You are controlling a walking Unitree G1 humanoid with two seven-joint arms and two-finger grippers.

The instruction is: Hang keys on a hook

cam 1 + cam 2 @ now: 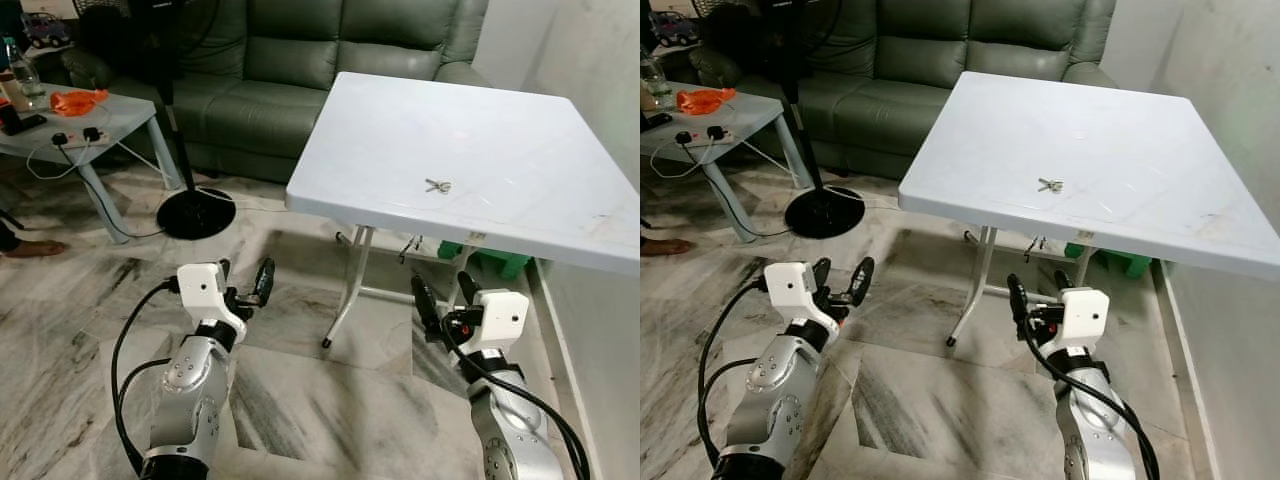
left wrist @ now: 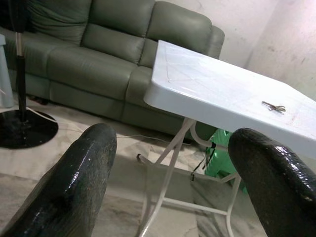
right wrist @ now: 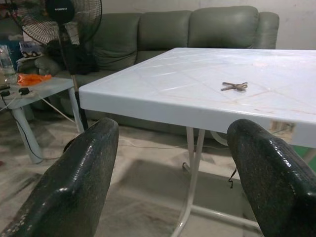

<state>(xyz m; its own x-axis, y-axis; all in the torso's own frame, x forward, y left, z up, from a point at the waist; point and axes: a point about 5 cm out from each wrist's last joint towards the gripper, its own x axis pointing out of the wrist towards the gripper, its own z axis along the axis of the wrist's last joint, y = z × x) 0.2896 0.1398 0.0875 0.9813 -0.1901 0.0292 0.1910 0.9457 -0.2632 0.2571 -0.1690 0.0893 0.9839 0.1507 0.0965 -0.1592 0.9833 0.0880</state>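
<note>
Both tools (image 1: 245, 282) (image 1: 445, 297) agape, empty-fingered.

Silver arms, white wrist housings, black cables, each tool (image 1: 243, 283) (image 1: 440, 293) with long black fingers

In front of me a folding table (image 1: 520, 150) is standing, and the keys (image 1: 437, 185) are lying on its top, near the front edge. My left gripper (image 1: 245, 285) is hanging a little above table height, to the left of the table, with its fingers apart. My right gripper (image 1: 442, 300) is staying in front of the table's front edge, fingers apart too. Behind the table a sofa (image 1: 280, 70) is sitting. A fan stand (image 1: 195, 212) is standing left of the table, and a side table (image 1: 90, 125) further left.
</note>
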